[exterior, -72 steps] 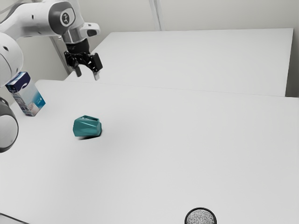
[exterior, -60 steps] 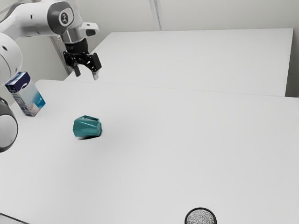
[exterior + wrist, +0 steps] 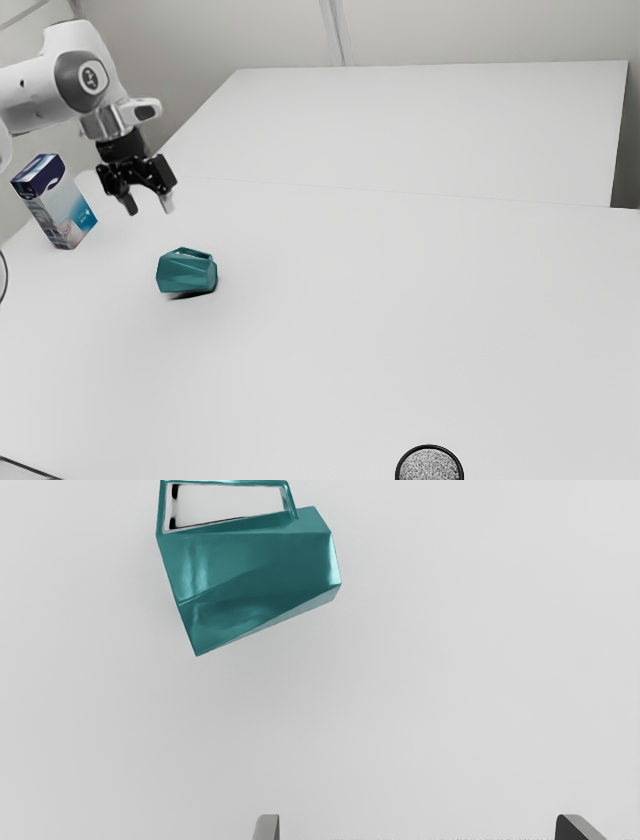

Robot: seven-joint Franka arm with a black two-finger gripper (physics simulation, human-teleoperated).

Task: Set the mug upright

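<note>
Walls (image 3: pixel 480 30), pale grey, stand behind the whole lot. Table (image 3: pixel 350 330): one, white and broad, with one white flat surface (image 3: pixel 420 130) beyond it.

Robot arm (image 3: pixel 60 80): one, white with grey joints. Latest change: it has swung toward the exterior view's left and lower, bringing its gripper (image 3: pixel 149 207) down from its earlier height. For the task this reads as positioning for an approach; no part of the righting is done.

Carton (image 3: pixel 55 205): one, white and blue with a dark top, near the table's edge at the exterior view's left.

Mug (image 3: pixel 186 272): one, teal, faceted, lying on its side on the table, between the carton and the table's middle, unmoved through the change. Its single handle (image 3: pixel 162 510) is on the side away from the fingers. The next move probably calls for lining up with the body and descending; a faceted wall may roll or slip if gripped off-centre.

Round object (image 3: pixel 430 465): one, speckled grey with a black rim, at the near edge of the exterior view, well apart from the mug.

Fingers (image 3: pixel 267 827): two, spread wide, nothing held between them.
</note>
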